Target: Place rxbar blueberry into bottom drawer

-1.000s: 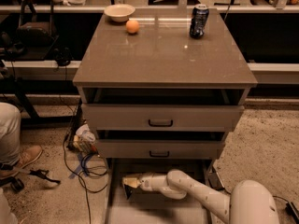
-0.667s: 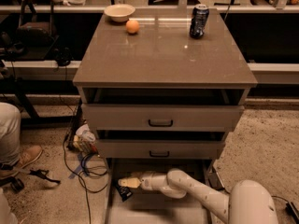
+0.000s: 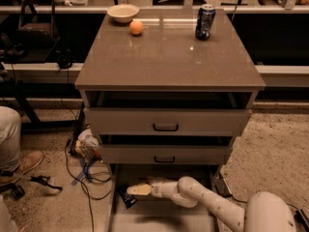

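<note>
Gripper (image 3: 137, 190) sits low over the open bottom drawer (image 3: 149, 221), jaws pointing toward its left wall; can't tell if the jaws are spread or closed. The rxbar blueberry (image 3: 127, 198) is a dark shape right under and slightly ahead of the jaw tips, touching or nearly so, inside the drawer near its left wall. It's not pinched but already resting on the drawer floor. Handling call: light, flat, soft bar in a crinkly, slick wrapper. It'll flex and slide, but it isn't fragile. Best grip is across the short width near mid-length, not by a wrapper end seam. Behind the jaws, the pale arm (image 3: 207, 204) runs back to the right over the tray. Directly above the jaws is the middle drawer (image 3: 193, 154), with the top drawer (image 3: 203, 122) above it, both slightly open with black handles. Well above those, the worktop (image 3: 169, 57) carries a soda can (image 3: 204, 22), an orange (image 3: 136, 27) and a bowl (image 3: 122, 12), all well clear of the work. Loose cables (image 3: 89, 178) lie on the ground beyond the jaw tips.
</note>
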Controlling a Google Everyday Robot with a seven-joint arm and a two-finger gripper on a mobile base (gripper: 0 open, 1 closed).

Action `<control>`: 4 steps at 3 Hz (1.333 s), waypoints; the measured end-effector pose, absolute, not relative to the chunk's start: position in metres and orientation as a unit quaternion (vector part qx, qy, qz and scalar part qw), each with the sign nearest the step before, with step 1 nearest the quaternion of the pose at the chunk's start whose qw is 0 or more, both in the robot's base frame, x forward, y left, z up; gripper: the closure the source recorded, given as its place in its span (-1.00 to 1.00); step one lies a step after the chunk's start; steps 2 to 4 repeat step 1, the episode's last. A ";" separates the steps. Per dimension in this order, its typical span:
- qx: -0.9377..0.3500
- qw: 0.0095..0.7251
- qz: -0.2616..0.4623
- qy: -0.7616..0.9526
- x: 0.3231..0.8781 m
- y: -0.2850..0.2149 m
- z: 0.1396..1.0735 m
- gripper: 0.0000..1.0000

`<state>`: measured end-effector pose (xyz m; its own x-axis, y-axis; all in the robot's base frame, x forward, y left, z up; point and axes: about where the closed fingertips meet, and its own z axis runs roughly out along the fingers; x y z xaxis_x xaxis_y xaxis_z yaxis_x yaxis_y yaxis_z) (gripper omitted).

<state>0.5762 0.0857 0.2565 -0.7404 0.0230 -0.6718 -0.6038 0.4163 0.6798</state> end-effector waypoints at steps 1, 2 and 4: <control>-0.157 0.330 0.491 0.791 0.581 0.045 0.260 -1.00; -0.157 0.330 0.491 0.791 0.581 0.045 0.260 -1.00; -0.157 0.330 0.491 0.791 0.581 0.045 0.260 -1.00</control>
